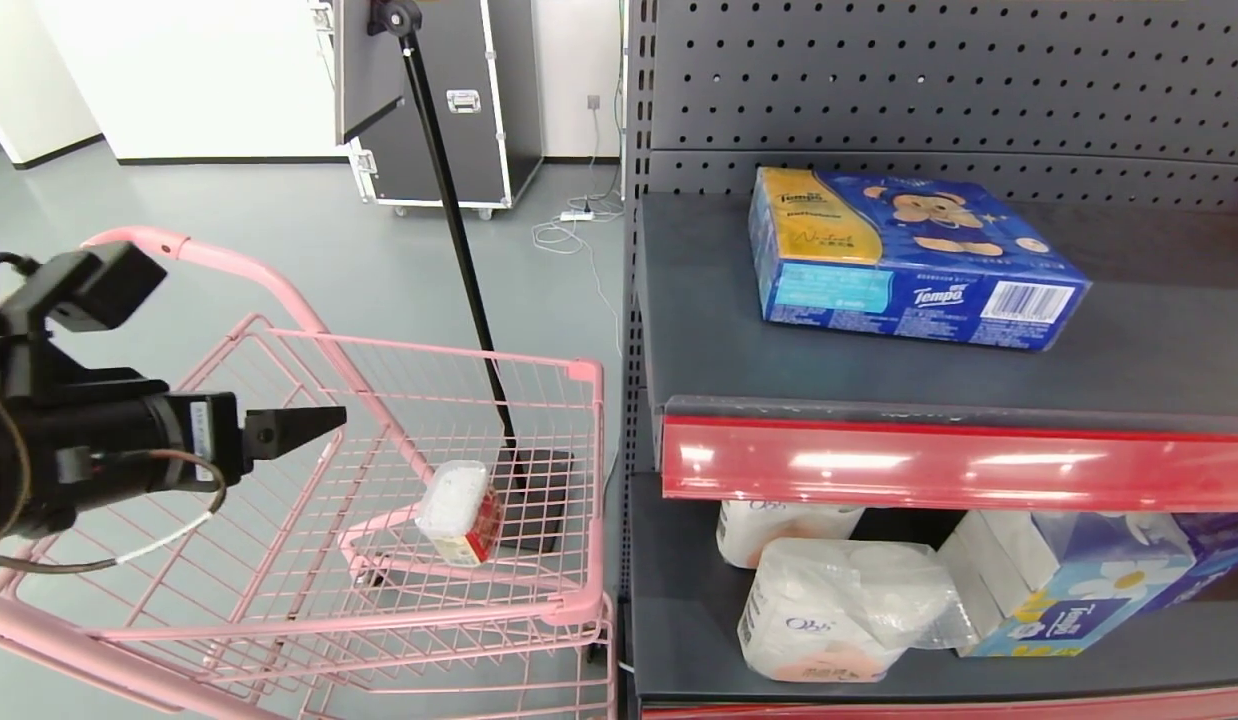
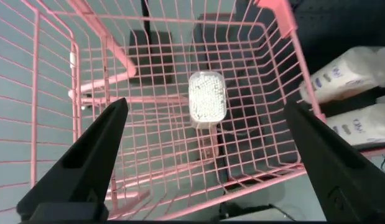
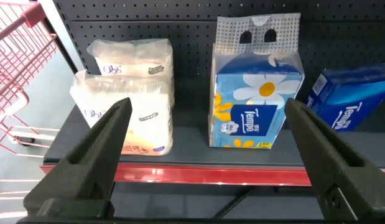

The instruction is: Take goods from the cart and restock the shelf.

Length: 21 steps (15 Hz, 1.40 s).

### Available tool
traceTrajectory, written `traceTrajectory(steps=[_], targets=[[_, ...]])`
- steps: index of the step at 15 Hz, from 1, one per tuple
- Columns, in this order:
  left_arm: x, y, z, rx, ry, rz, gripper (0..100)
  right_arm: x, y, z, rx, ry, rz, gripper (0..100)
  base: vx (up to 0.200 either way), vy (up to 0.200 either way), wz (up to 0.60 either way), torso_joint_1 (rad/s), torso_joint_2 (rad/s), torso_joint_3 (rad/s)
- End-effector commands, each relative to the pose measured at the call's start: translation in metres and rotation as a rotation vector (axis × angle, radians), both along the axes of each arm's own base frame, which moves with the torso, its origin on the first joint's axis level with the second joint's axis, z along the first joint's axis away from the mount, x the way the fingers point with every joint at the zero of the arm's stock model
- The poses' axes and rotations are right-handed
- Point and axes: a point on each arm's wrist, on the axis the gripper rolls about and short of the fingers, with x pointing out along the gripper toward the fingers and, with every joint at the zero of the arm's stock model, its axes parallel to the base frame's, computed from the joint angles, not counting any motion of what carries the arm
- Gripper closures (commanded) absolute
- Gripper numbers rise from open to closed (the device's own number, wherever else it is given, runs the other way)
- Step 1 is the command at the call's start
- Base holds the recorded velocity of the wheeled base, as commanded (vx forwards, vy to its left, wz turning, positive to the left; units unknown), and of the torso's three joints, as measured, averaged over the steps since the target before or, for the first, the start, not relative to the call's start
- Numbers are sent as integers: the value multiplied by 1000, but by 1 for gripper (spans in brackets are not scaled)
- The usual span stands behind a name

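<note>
One small pack (image 1: pixel 459 510), one pink cart (image 1: pixel 589 480)

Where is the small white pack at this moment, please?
In the head view, the small white pack lies low in the pink cart, left of the shelf.

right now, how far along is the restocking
Not done yet: a blue tissue pack lies on the upper shelf, and paper packs stand on the lower shelf. In hand: nothing; the left pincer hangs open over the cart, the right pincer open facing the lower shelf. Left: one small box lies in the cart.
</note>
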Motion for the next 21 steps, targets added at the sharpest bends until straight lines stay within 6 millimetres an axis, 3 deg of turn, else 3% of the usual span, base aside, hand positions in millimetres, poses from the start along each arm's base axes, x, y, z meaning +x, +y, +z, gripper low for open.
traceTrajectory(steps=[1, 4, 9, 13, 21], targets=[[30, -20, -34, 55, 162, -37, 0, 0, 0, 0, 0, 1, 0, 0, 0, 0, 0, 0, 0, 0], [47, -36, -63, 138, 264, -20, 0, 0, 0, 0, 0, 1, 0, 0, 0, 0, 0, 0, 0, 0], [60, -56, -90, 187, 326, -55, 0, 0, 0, 0, 0, 1, 0, 0, 0, 0, 0, 0, 0, 0], [66, -73, -106, 207, 342, -105, 0, 0, 0, 0, 0, 1, 0, 0, 0, 0, 0, 0, 0, 0], [95, -86, -129, 230, 335, -120, 0, 0, 0, 0, 0, 1, 0, 0, 0, 0, 0, 0, 0, 0]])
